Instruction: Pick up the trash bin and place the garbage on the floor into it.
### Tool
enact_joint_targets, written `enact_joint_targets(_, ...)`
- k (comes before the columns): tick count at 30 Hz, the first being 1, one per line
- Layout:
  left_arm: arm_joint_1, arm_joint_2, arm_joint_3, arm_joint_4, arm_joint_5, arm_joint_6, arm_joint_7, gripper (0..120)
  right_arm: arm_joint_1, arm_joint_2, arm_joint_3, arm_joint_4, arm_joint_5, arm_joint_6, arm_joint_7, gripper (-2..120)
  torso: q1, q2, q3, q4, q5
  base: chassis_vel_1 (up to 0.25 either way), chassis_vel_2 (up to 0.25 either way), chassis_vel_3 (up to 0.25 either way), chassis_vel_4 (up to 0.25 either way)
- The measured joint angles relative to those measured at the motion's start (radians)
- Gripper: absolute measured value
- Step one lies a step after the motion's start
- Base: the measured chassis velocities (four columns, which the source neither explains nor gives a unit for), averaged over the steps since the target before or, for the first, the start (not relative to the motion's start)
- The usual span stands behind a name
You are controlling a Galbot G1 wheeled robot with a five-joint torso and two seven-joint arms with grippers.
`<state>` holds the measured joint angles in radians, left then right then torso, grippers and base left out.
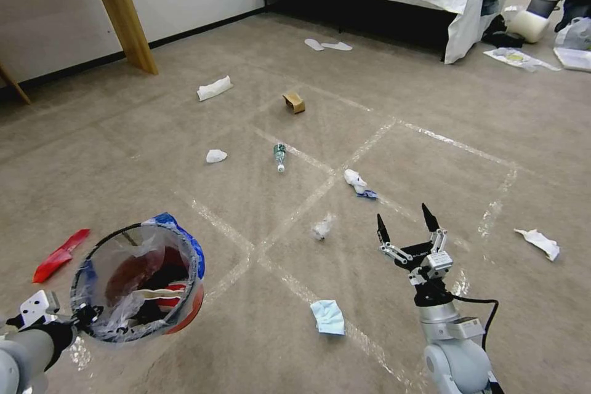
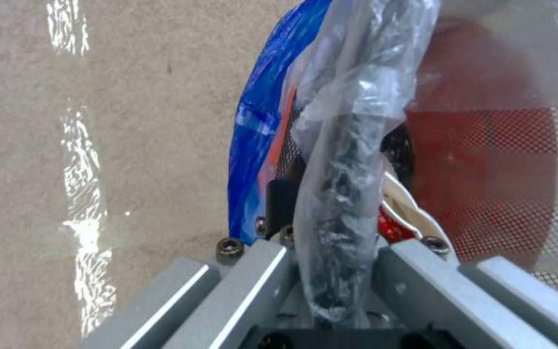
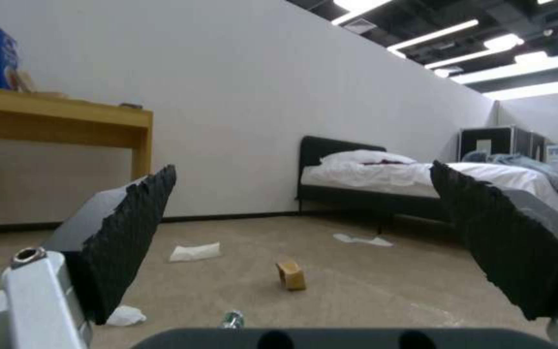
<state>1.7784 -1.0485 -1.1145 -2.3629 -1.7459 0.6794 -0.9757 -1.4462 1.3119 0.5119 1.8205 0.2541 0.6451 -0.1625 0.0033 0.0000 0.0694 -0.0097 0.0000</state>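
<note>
While the left gripper (image 1: 83, 315) clamps the rim of the trash bin (image 1: 138, 283) at near left, the head view shows the right gripper (image 1: 406, 221) spread wide above the floor (image 1: 431, 172), beyond a pale blue tissue (image 1: 328, 316). From the left wrist, clear liner (image 2: 356, 121) bunches between metal fingers. From the right wrist, a brown carton (image 3: 291, 275) stands far ahead between open pads.

Red-orange trash bin (image 1: 138, 283) with clear liner tilts above carpeted floor (image 1: 431, 154); tissues, bottle (image 1: 279, 156), carton (image 1: 294, 102) lie scattered.
</note>
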Motion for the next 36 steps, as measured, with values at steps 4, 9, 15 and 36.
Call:
enact_joint_targets(4,0.0,0.0,0.001,-0.001,0.0,-0.001,0.006,0,0.01,-0.022,0.0,-0.007,-0.024,-0.007,0.024,100,0.0,0.0,0.0,-0.0001,0.0001,-0.02,0.025,0.027,-0.016)
enact_joint_targets(9,0.0,0.002,0.006,0.0,0.003,-0.006,0.015,0,0.042,-0.114,-0.026,-0.009,-0.028,-0.055,0.078,100,0.0,0.0,0.0,-0.0001,0.0004,0.0,0.0,0.0,0.0)
enact_joint_targets(15,0.004,-0.003,0.008,0.001,0.009,-0.007,0.018,0,0.171,-0.427,-0.192,-0.022,0.163,-0.196,0.051,100,0.0,0.0,0.0,0.0002,0.0008,0.0,0.0,0.0,0.0)
enact_joint_targets(36,-0.075,0.038,0.085,0.083,0.034,-0.006,0.043,0,0.607,-0.907,-0.789,-0.35,0.317,-0.256,-0.589,100,0.0,0.0,0.0,-0.0008,-0.0003,0.0,0.0,0.0,0.0)
